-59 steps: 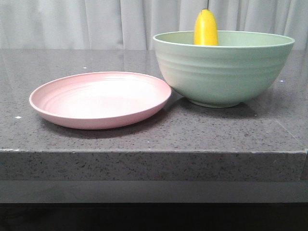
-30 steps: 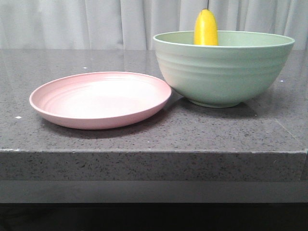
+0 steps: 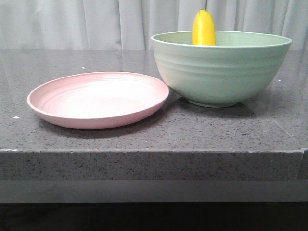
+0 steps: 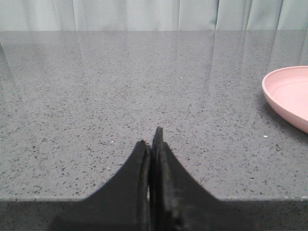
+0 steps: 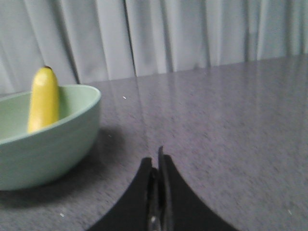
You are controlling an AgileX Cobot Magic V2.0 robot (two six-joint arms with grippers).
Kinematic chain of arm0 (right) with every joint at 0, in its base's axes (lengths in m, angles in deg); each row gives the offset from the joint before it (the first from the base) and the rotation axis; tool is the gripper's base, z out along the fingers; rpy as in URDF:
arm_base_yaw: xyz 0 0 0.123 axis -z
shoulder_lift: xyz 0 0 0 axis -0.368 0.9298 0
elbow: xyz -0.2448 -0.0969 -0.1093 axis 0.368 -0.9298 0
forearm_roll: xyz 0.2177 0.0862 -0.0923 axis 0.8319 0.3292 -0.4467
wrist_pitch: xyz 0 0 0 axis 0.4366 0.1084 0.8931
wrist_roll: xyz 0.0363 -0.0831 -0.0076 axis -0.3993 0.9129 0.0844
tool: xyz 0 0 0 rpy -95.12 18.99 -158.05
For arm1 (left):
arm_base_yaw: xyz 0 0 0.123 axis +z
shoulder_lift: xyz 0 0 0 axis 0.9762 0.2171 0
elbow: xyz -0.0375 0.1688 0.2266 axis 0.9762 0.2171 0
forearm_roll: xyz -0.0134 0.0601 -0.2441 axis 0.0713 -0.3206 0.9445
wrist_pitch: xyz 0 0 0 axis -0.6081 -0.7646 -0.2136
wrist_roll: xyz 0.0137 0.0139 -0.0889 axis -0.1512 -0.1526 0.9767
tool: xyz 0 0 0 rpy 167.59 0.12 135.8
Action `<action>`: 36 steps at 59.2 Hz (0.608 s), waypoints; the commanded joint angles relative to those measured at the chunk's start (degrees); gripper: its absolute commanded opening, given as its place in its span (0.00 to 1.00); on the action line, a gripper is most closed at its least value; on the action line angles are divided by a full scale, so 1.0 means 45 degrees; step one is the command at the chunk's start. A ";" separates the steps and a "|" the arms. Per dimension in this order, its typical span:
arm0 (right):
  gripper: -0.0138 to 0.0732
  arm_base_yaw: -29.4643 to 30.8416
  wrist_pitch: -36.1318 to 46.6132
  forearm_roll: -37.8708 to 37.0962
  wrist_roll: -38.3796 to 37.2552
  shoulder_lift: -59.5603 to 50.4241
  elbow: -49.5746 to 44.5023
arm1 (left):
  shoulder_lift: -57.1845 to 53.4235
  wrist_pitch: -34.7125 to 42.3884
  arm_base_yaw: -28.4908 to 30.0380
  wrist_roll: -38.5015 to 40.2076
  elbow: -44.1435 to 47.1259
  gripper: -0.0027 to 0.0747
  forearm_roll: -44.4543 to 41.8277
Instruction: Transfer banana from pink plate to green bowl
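Note:
The banana (image 3: 204,29) stands on end inside the green bowl (image 3: 221,72), its yellow tip rising above the rim. The right wrist view also catches the banana (image 5: 43,98) leaning on the inner wall of the green bowl (image 5: 48,144). The pink plate (image 3: 98,98) lies bare just left of the bowl, nearly touching it; an edge of the pink plate (image 4: 288,96) shows in the left wrist view. My left gripper (image 4: 151,144) is shut over bare counter, left of the plate. My right gripper (image 5: 156,161) is shut with nothing in it, over the counter beside the bowl.
Plate and bowl rest on a dark speckled stone counter (image 3: 216,130) whose front edge (image 3: 154,151) runs across the front view. Pale curtains (image 3: 96,24) hang behind the counter. Neither arm appears in the front view.
Plate, bowl and banana sit a few pixels further left in the front view than before; nothing else differs.

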 commanded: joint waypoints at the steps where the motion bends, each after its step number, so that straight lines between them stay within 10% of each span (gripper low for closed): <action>1: 0.06 0.0465 0.1098 -0.0194 -0.0186 -0.0368 -0.0479 | -0.0249 0.1079 0.0004 0.0036 0.0047 0.01 0.0152; 36: 0.06 0.0524 0.0556 -0.0194 -0.0369 -0.0403 -0.0539 | -0.0249 0.1079 0.0004 0.0036 0.0047 0.01 0.0152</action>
